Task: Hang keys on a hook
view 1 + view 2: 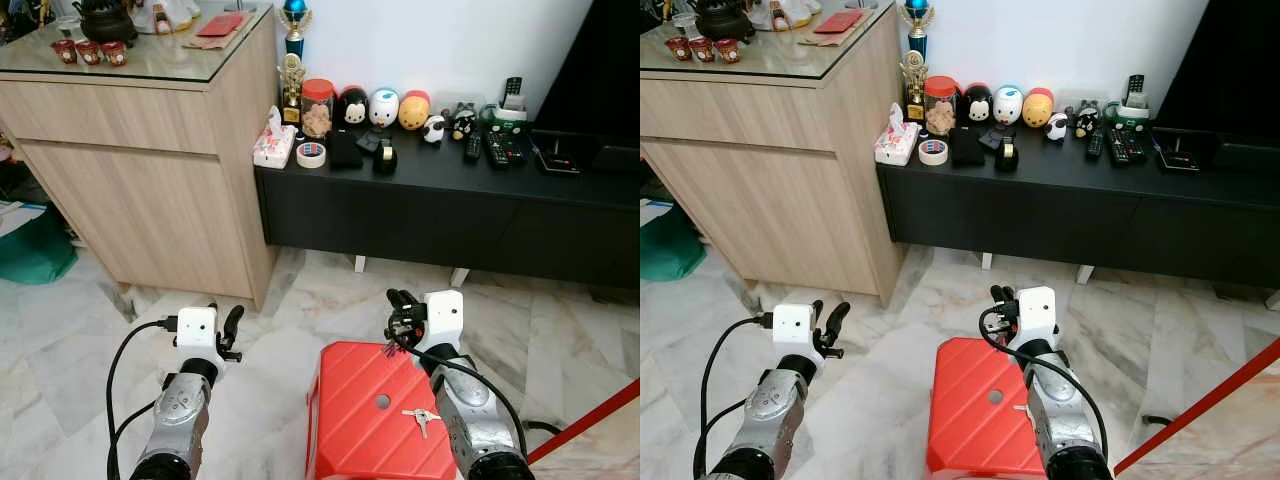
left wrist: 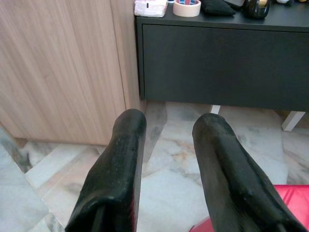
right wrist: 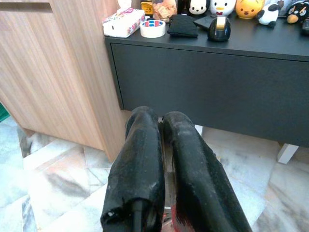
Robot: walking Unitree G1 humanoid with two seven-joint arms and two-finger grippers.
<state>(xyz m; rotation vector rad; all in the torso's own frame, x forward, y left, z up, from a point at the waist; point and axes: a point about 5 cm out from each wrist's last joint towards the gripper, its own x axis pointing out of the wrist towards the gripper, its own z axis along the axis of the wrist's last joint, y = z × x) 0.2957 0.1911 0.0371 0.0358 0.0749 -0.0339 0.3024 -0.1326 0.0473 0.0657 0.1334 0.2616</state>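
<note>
1. A bunch of keys lies flat on a red plastic stool standing on the marble floor, just to the right of the small hole in the stool's top.
2. The right gripper hovers over the stool's far edge, its two black fingers pressed together with nothing between them (the wrist view shows them side by side, touching); the keys lie well behind the fingertips, close beside the silver forearm, and apart from the jaws.
3. The left gripper hangs over bare floor to the left of the stool, its fingers spread with a clear gap and holding nothing.
4. Ahead, a low black cabinet carries a tissue pack, a roll of tape, round toy figures and remote controls.
5. A taller wooden cabinet with a glass top stands beside it on the left.
</note>
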